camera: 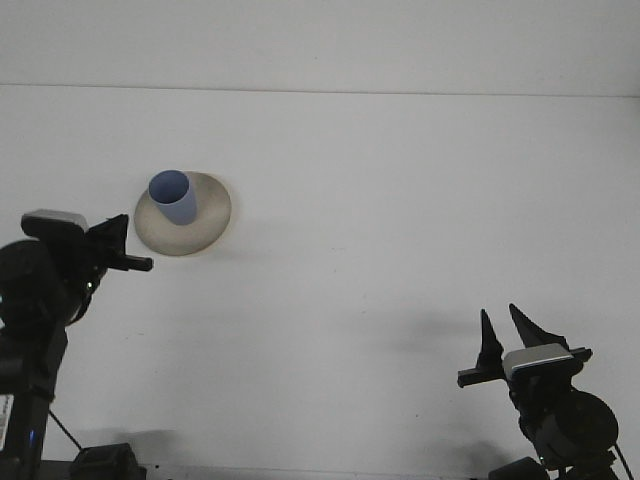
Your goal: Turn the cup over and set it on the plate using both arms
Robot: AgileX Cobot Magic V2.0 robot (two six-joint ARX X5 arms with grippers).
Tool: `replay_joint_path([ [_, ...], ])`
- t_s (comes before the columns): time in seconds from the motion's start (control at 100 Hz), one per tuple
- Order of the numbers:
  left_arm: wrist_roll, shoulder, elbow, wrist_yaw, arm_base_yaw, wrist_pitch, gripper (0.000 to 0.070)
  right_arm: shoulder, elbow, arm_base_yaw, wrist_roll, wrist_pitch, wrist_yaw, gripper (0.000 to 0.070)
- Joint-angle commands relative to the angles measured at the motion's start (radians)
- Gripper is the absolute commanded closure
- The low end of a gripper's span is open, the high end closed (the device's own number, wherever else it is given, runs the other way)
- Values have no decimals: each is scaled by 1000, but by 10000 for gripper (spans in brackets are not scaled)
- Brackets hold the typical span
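Blue cup standing on the plate, both arms clear of it.
White surface (400, 220) carries a tan plate (205, 228) with the cup (173, 198) upright, mouth up, at its left part. Left pincer (122, 247), just beside the plate: cannot tell its state. Right pincer (503, 336), well apart, stands with fingers apart.

A plain white counter (380, 220) is carrying a single beige plate (210, 215), which is lying flat toward its far left side.
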Motion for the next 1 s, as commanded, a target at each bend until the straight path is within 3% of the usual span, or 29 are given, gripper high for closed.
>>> replay_joint_path([
  [0.0, -20, -65, -115, -16, 1, 107, 689, 2, 11, 2, 18, 21, 6, 700],
  [0.19, -51, -288, -353, -18, 1, 302, 689, -4, 11, 2, 15, 66, 7, 697],
  [0.53, -139, -385, -393, -52, 1, 301, 687, -11, 11, 2, 19, 82, 20, 697],
  [0.99, -141, -393, -393, -52, -3, 299, 687, -11, 11, 2, 19, 82, 22, 697],
])
